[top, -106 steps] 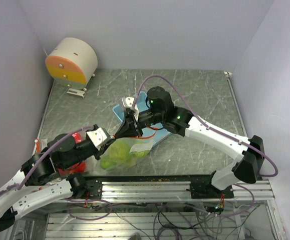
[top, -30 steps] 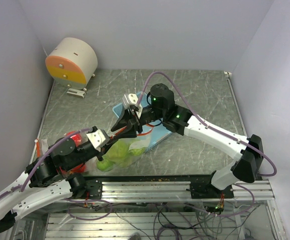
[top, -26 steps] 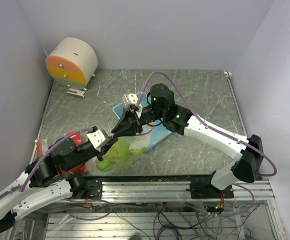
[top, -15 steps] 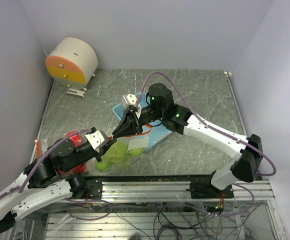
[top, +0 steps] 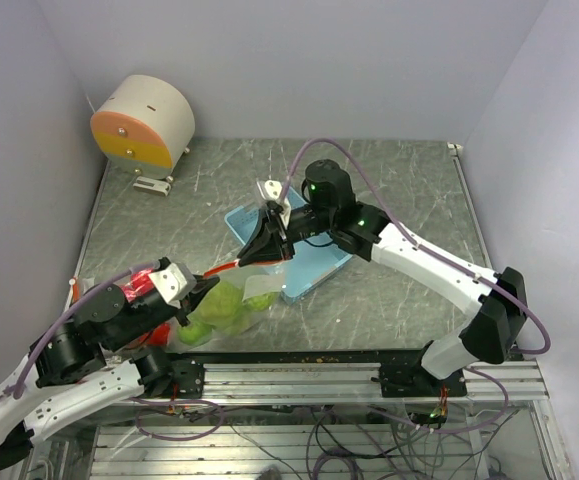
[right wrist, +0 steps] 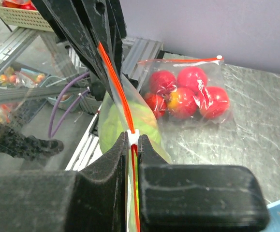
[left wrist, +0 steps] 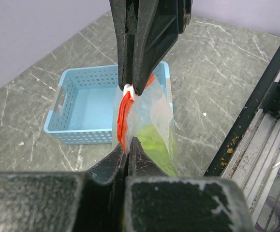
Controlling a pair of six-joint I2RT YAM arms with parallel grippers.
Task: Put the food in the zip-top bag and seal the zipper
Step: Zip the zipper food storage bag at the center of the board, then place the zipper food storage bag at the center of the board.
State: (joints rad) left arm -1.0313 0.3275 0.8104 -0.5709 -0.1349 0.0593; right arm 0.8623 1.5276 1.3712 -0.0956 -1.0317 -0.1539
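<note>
Grey table [top: 399,200]; blue basket [top: 319,262] ctr; red-fruit bag [right wrist: 188,94] near-left; round drum [top: 144,122] far-left.

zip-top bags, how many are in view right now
2. One zip-top bag, holding green fruits, is stretched between the left gripper and right gripper. A second bag with red fruits lies on the table. No others show.

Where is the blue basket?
In the top view, the light blue basket sits mid-table, just behind the zip-top bag, beneath the right gripper.
</note>
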